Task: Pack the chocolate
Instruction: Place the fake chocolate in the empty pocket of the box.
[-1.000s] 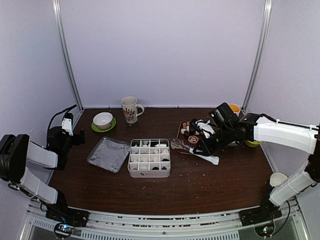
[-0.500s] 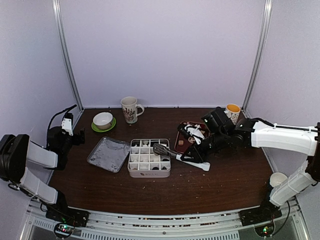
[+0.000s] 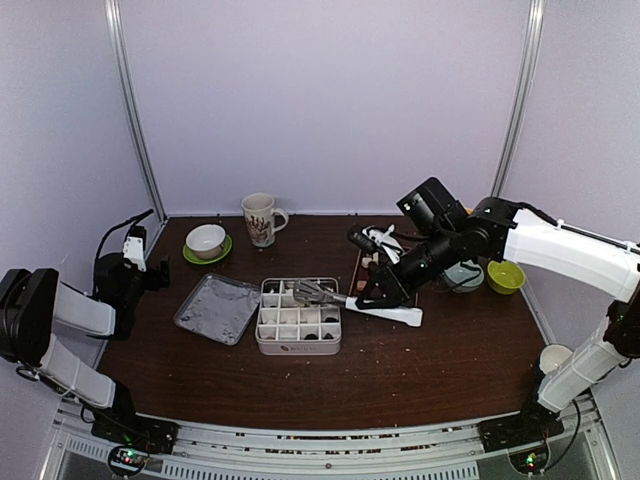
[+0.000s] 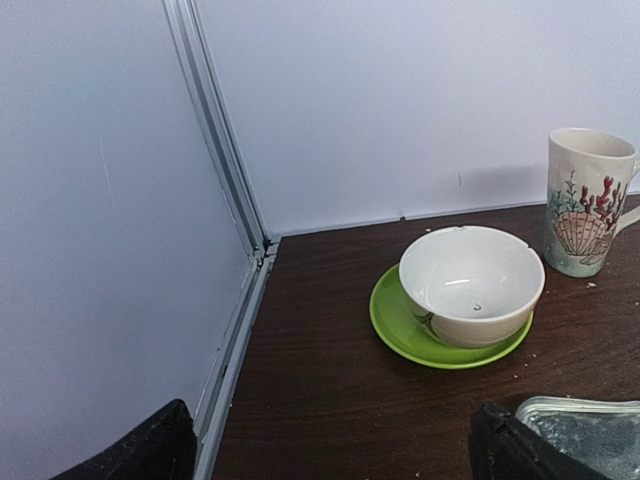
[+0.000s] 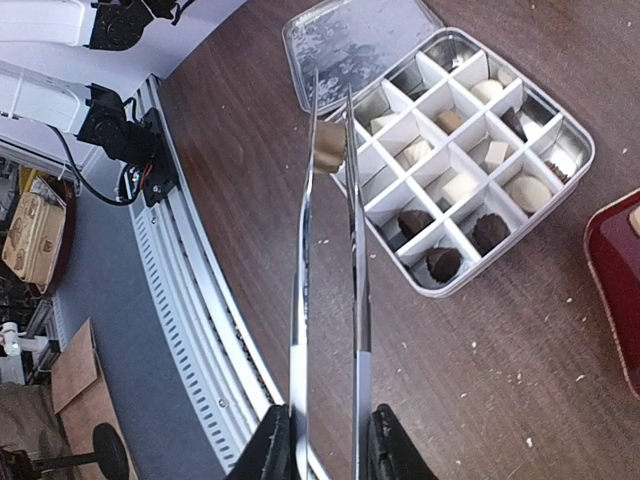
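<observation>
Chocolate (image 5: 442, 264) in divided box (image 3: 298, 347), lid (image 3: 218, 308) left, mug (image 3: 260, 219) behind, tongs (image 3: 330, 297) above

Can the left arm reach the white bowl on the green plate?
Probably yes. The white bowl sits on its green saucer just ahead of the left arm's open fingers, with only bare table between them and nothing blocking the way.

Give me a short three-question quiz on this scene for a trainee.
1. True or false: the tongs grip a tan chocolate.
2. In the top view, where does the lid lie relative to the divided box? A) to its left B) on top of it C) to its right
3. What stands on the green saucer?

Key: 1 true; 2 A; 3 the white bowl.
</observation>
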Controlling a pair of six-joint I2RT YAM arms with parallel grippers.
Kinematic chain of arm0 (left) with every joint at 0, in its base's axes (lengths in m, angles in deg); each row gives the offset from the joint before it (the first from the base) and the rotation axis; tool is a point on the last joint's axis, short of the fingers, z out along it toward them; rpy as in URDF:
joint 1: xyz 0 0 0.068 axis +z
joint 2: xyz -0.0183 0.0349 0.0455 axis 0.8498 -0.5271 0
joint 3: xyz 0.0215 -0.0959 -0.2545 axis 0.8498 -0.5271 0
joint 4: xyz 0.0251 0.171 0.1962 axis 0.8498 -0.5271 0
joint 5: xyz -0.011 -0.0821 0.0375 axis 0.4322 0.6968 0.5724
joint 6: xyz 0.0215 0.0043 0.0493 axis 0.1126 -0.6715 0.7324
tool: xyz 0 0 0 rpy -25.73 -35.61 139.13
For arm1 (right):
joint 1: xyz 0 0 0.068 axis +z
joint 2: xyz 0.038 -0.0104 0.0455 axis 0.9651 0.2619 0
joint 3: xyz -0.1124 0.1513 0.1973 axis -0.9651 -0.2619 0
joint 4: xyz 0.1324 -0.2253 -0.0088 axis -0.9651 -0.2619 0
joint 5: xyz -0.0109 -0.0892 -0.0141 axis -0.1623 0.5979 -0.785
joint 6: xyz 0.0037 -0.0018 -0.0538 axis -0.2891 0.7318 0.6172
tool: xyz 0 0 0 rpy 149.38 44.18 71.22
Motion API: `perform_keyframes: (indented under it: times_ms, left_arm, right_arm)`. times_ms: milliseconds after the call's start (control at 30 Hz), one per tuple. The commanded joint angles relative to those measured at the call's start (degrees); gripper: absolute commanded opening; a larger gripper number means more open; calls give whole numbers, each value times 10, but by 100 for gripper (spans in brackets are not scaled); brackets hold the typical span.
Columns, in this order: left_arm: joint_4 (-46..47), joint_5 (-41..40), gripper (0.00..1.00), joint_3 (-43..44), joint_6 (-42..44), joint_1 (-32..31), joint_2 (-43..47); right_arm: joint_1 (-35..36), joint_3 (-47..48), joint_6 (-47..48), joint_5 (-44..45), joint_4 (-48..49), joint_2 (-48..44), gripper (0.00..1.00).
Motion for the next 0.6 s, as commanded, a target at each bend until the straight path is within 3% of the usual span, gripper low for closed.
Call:
perform_keyframes:
  times_ms: [0,367,567]
  left_arm:
    - [13,-4,98,8,-4,4,-2]
    - [31,-34,98,0,-18,3,-2]
    - [30,34,98,0,9,4,-2]
  right_arm:
    - [0,13,-57,-36,-28,11,23]
    - [7,167,-143,-62,-109,139,22]
    - [26,215,-201,-79,-128,184,22]
